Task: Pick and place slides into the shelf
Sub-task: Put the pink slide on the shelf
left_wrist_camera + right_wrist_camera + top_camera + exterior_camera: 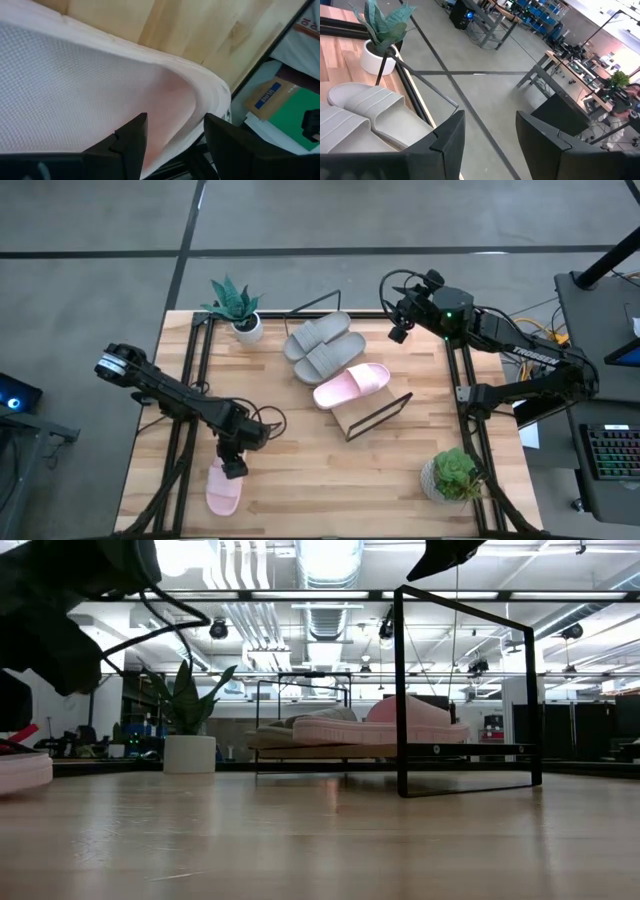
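Two grey slides (pixel 322 346) and a pink slide (pixel 351 385) were held on the shelf (pixel 362 416), while the fourth slide (pixel 224 489), at seven o'clock, was straddled by the parted left gripper (pixel 233 467), ungrasped; the right gripper (pixel 398 333), at one o'clock, was open, empty.

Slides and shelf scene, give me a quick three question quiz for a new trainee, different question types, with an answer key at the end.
1. How many slides lie on the shelf?
2. True or false: the left end effector is at the pink slide on the table's near edge.
3. Multiple choice: the right end effector is A) gripping a grey slide, B) open beside the shelf's far end, C) touching the potted plant.

Key:
1. Three: two grey slides and one pink.
2. True; its fingers are open over that slide.
3. B
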`<state>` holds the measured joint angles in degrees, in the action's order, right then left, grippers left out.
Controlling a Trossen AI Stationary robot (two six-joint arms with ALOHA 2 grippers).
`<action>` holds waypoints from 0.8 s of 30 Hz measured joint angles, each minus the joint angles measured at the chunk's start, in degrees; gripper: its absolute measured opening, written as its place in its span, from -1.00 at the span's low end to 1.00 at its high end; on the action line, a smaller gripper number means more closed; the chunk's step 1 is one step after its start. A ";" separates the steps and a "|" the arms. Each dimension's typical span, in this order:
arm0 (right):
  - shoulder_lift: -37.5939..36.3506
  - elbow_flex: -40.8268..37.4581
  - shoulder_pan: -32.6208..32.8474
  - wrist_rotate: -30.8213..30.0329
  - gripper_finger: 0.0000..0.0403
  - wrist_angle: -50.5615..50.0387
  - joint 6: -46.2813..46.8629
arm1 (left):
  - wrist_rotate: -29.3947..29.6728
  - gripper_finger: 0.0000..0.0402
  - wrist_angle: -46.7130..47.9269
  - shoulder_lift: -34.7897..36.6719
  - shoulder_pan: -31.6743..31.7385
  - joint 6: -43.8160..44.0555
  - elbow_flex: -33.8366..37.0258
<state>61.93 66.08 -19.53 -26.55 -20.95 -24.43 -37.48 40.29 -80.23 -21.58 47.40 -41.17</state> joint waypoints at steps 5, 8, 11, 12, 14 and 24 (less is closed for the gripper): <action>0.00 0.00 0.00 0.00 -0.17 0.02 0.00 | -0.11 -0.12 -1.60 0.00 0.01 0.13 0.42; 0.00 0.00 0.00 0.00 -0.17 0.04 0.00 | -0.12 -0.12 -3.59 0.00 -0.38 -0.01 0.48; 0.00 0.00 0.00 0.00 -0.17 0.05 -0.02 | -2.83 -0.12 -4.26 0.00 -0.82 -0.20 0.66; 0.00 0.00 0.00 0.00 -0.17 0.07 -0.02 | -2.86 -0.12 -4.28 0.00 -0.94 -0.22 0.70; 0.00 0.00 0.00 0.01 -0.17 0.07 -0.03 | -2.87 -0.12 -4.30 0.00 -1.05 -0.23 0.73; 0.00 0.00 0.00 0.00 -0.17 0.09 -0.22 | -6.35 -0.24 -5.89 -4.64 -1.03 -1.72 0.87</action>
<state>61.93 66.08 -19.53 -26.55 -20.86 -24.64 -43.83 34.40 -84.87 -22.61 45.68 -40.30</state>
